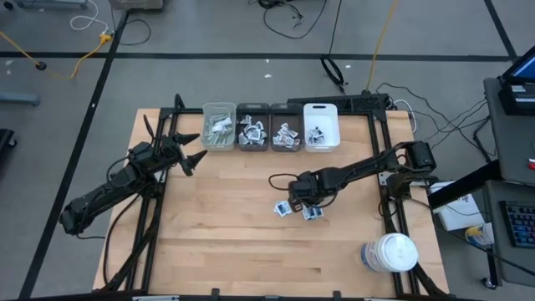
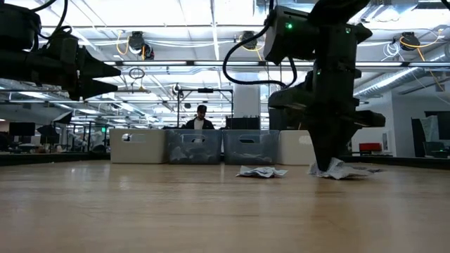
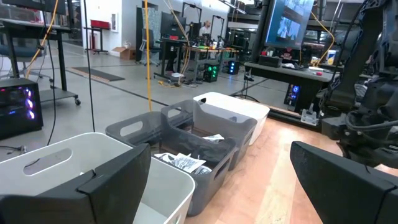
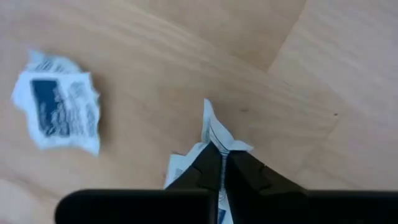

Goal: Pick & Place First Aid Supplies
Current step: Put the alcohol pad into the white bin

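The right gripper [image 4: 221, 177] is set down on the desk [image 1: 234, 242] toward its right edge, about midway between the far and near edges, and its fingers are pinched tight on a sachet [image 4: 214, 134], whose crumpled white corner is seen sticking out just past the fingertips. The grip is taken at the sachet's edge, presumably so that the flat packet can be peeled off the wood rather than pressed into it. A second sachet [image 4: 59, 109], white with a blue printed panel, is left lying flat on the desk just beside the gripped one, apart from the fingers. Along the far edge a row of four bins [image 1: 269, 127] is lined up side by side, each already holding some supplies, which suggests the gripped sachet is meant for one of them. The left gripper [image 1: 185, 150] is held above the desk's far left corner, near the leftmost bin, with its fingers spread wide and nothing between them, apparently waiting. A white lidded jar [image 1: 389, 252] is stood at the near right corner.
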You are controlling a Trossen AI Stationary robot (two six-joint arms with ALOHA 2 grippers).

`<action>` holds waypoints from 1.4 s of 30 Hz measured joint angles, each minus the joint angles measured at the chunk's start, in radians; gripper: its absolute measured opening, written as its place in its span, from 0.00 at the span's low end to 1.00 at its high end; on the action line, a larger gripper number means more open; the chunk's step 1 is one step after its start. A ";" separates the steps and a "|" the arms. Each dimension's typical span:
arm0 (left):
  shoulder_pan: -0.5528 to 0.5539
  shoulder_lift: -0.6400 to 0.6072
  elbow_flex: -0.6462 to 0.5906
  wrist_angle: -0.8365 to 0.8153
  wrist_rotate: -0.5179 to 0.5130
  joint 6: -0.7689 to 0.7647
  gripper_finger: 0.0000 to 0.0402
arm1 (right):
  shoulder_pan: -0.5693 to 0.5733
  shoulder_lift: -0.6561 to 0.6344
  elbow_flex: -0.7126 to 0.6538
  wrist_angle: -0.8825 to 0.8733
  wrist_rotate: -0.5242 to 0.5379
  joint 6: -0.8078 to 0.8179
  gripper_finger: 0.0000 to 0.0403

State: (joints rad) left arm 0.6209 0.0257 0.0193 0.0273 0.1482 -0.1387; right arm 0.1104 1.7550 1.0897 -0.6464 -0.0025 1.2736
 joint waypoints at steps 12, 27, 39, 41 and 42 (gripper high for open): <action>0.000 0.000 0.000 0.000 0.000 0.000 0.98 | -0.013 -0.032 0.163 -0.261 -0.001 -0.520 0.01; 0.000 0.000 0.000 0.000 0.000 0.000 0.98 | -0.078 -0.064 0.286 -0.578 -0.053 -1.063 0.00; 0.000 0.000 0.000 0.000 0.000 0.000 0.98 | -0.281 -0.118 0.287 -0.621 0.064 -1.175 0.00; 0.000 0.000 0.000 0.000 0.000 0.000 0.98 | -0.341 -0.119 0.287 -0.612 0.138 -1.183 0.00; 0.000 0.000 0.000 0.000 0.000 0.000 0.98 | -0.373 -0.119 0.287 -0.600 0.168 -1.183 0.00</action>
State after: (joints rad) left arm 0.6210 0.0257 0.0193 0.0273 0.1480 -0.1387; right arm -0.2622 1.6363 1.3766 -1.2464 0.1654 0.0911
